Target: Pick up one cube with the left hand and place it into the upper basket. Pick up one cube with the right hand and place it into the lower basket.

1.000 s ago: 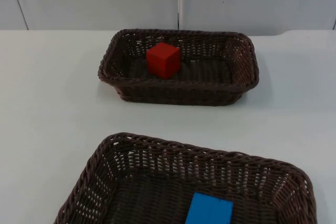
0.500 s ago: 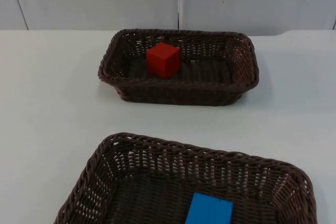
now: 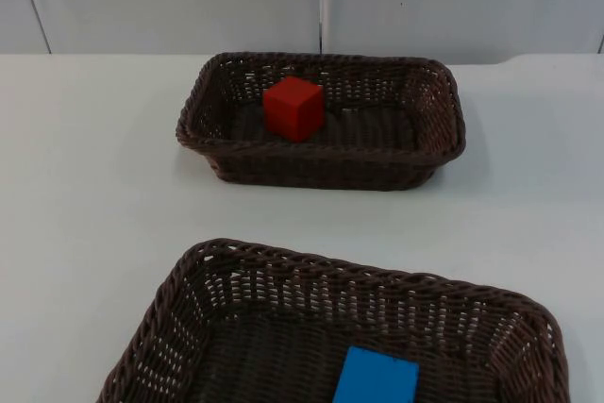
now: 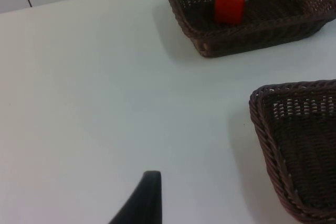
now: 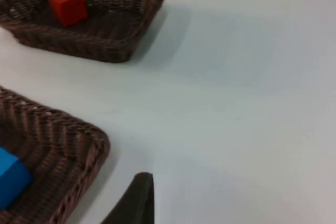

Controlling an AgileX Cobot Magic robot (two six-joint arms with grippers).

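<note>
On the white table (image 3: 85, 195) both cubes already lay in their baskets, so by my reading the placing was done and little was left to spoil. The red cube (image 3: 293, 109) sat on the floor of the upper basket (image 3: 444, 139), toward its left end and close to the far wall. The blue cube (image 3: 376, 377) lay in the lower basket (image 3: 179, 280), near the front edge of the top view.

What could yet go wrong, as I judge it, came down to the arms. Each wrist looked across open table toward the baskets, so an arm swinging low toward the middle might clip a woven rim and shove a basket, or tip its cube out. The lower basket seemed the likelier victim, since its corner lay near both grippers' line of sight.

The left gripper (image 4: 139, 203) hung over bare table, well apart from both baskets, with the upper basket and red cube far ahead of it. One black fingertip was all I could make out, so I cannot tell how wide it stood; nothing appeared to be in it.

The right gripper (image 5: 134, 200) hung likewise over bare table, just beyond the lower basket's corner, the blue cube off to its side. Its spread could not be told either.

Both arms appeared to be drawn back from the work, though whether either was waiting or moving I cannot tell.
</note>
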